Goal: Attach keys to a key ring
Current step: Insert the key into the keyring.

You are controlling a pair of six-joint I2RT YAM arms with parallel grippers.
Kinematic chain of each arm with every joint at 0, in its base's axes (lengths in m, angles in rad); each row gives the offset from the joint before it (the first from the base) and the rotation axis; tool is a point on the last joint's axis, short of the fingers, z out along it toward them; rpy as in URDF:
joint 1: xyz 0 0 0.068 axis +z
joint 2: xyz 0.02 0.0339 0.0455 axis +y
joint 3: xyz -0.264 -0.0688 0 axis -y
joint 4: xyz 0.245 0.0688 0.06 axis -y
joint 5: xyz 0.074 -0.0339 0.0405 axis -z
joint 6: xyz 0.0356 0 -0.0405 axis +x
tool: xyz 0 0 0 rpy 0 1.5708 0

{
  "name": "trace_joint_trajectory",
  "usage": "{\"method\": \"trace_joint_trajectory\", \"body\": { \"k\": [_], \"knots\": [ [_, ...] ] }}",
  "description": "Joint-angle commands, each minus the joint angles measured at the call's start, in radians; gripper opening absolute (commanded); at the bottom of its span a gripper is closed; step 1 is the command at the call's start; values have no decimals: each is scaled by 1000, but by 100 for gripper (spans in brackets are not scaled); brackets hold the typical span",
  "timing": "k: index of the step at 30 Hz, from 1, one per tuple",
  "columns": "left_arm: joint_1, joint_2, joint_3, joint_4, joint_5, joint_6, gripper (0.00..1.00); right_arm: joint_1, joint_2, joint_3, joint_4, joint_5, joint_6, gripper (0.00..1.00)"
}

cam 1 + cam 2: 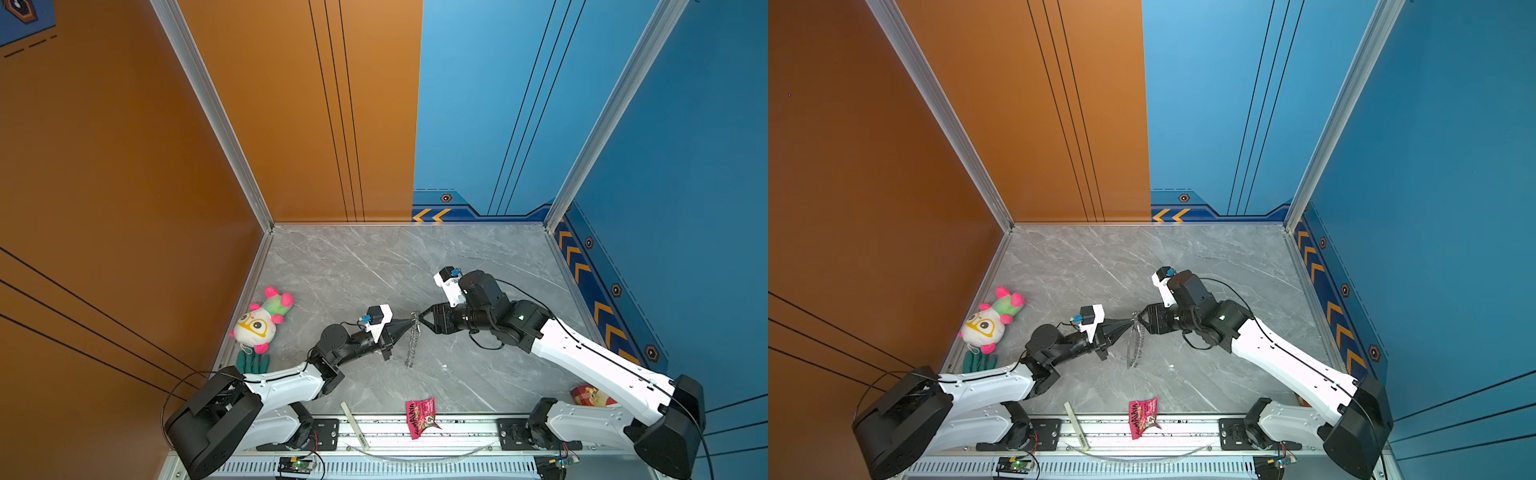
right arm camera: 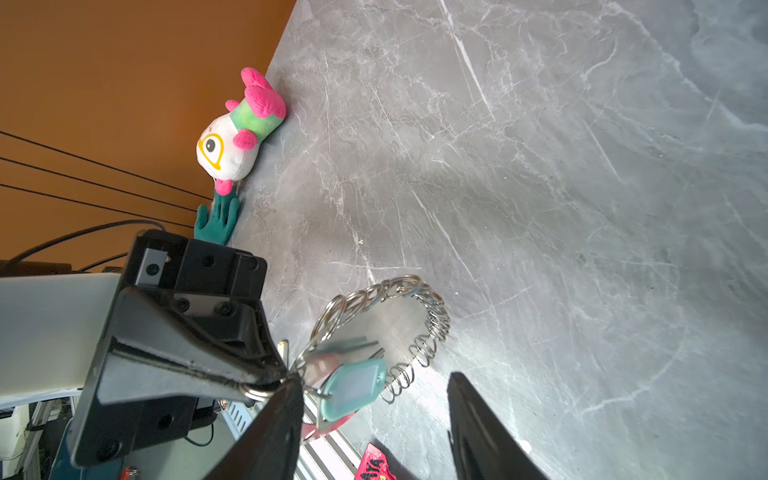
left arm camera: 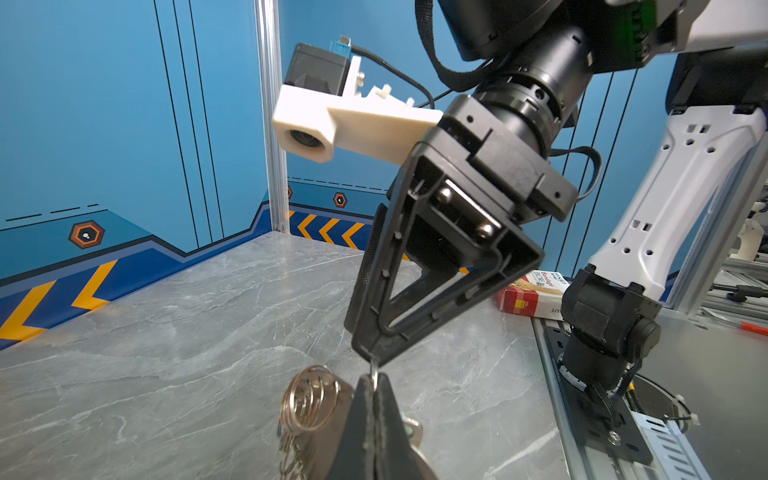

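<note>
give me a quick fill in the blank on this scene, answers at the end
1. The left gripper is ____ on the key ring.
2. The right gripper has its jaws ____, with nothing clamped between them.
3. The plush toy lies against the ____ wall.

Missing words: shut; open; orange
</note>
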Motion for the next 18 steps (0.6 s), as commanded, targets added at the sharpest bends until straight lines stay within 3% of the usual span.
{"method": "trace_joint_trajectory", "body": {
  "k": [1,18],
  "knots": [
    [-12,-20,-8,27,-17,15,0,10,8,28,-27,-24,13,57],
    [-15,-15,1,26,29,9,0,35,50,38,-21,-4,9,58]
  ]
}}
